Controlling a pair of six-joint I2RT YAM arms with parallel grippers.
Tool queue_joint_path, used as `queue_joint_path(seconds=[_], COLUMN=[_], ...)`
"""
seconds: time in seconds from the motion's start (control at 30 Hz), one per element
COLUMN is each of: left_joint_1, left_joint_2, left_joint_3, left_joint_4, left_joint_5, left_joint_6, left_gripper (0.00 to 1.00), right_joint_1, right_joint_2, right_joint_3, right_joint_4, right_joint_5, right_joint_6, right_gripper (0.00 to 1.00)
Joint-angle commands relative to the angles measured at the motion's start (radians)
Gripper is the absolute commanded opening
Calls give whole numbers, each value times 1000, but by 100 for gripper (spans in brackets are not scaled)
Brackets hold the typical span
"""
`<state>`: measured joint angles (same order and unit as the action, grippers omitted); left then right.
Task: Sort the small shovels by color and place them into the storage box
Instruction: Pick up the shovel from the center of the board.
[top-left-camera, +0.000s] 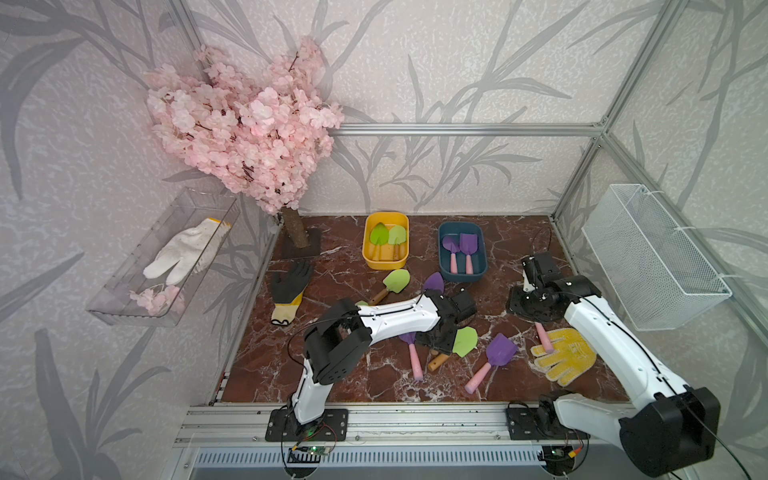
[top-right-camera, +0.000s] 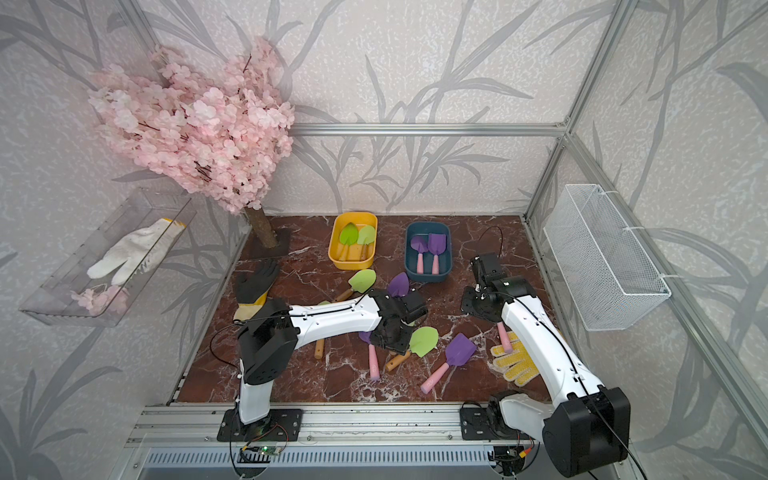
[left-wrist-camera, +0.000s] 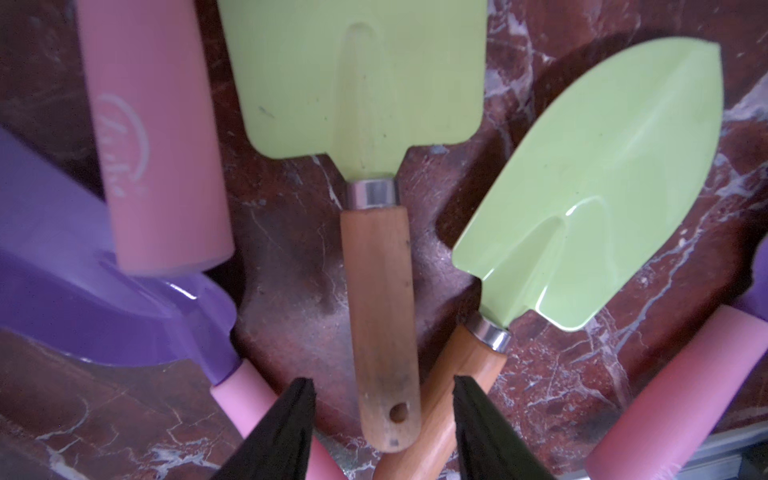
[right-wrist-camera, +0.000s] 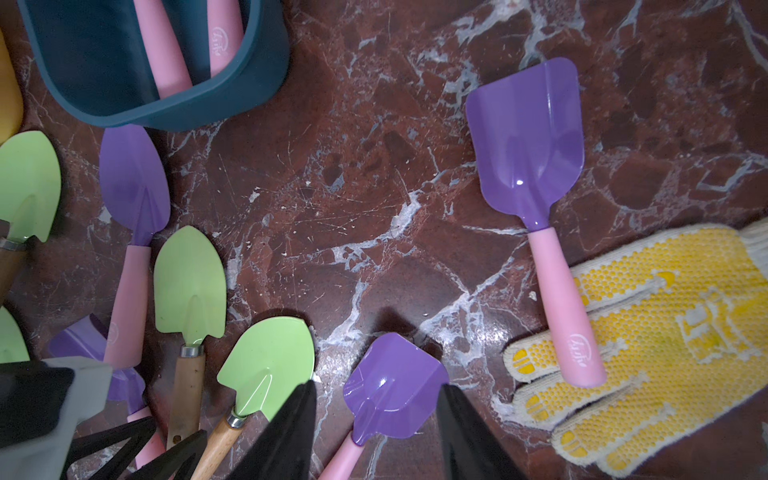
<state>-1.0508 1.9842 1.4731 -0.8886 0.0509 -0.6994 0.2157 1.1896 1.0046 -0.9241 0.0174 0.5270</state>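
L claw (left-wrist-camera: 383, 379): fingers moderately wide, empty, straddling the tan wooden handle of a light-green pointed-blade metal shovel (left-wrist-camera: 365, 83). The handle end sits btwn the fingers w/ gaps both sides, not pinched yet. A light-green pointed-blade shovel (left-wrist-camera: 590, 187) lies just beside it. Its handle runs under the first one's end, close by one finger, so there's a risk of catching both. A purple-bladed shovel (left-wrist-camera: 62, 270) w/ pink handle lies by the other finger.

Handling, my guess: light & stiff. The painted blade looks glossy, prob. slippery, w/ a thin edge. The matte round wood is the best hold, taken mid-handle, clear of the crossing. Gripped at the tip it may pivot.

R claw (right-wrist-camera: 376, 384): fingers apart, empty, hanging over a purple square-bladed shovel (right-wrist-camera: 395, 386).

Yellow plastic tub (top-left-camera: 384, 264) holds 2 green, dark-blue plastic tub (top-left-camera: 462, 277) 2 purple. Both sit beyond the L claw.
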Motion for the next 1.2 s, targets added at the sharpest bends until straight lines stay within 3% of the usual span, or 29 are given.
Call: queue_joint_path(seconds=[0.0,0.33,1.17], left_joint_1=[6,18,44], left_joint_2=[22,43,74], left_joint_3=[27,46,62], left_joint_4=[-23,-24,-15], left_joint_5=[-8,-14,5], left_joint_6=[24,57,88], left_gripper=[57,55,34], right_joint_1=[-6,-7,-7], right_joint_2=[-13,-2,19], right_joint_3=[-11,-3,3], right_joint_4=[3,4,13], right_joint_5=[3,4,-1], right_joint_6=[-4,-5,-7], right_gripper=[52,52,52])
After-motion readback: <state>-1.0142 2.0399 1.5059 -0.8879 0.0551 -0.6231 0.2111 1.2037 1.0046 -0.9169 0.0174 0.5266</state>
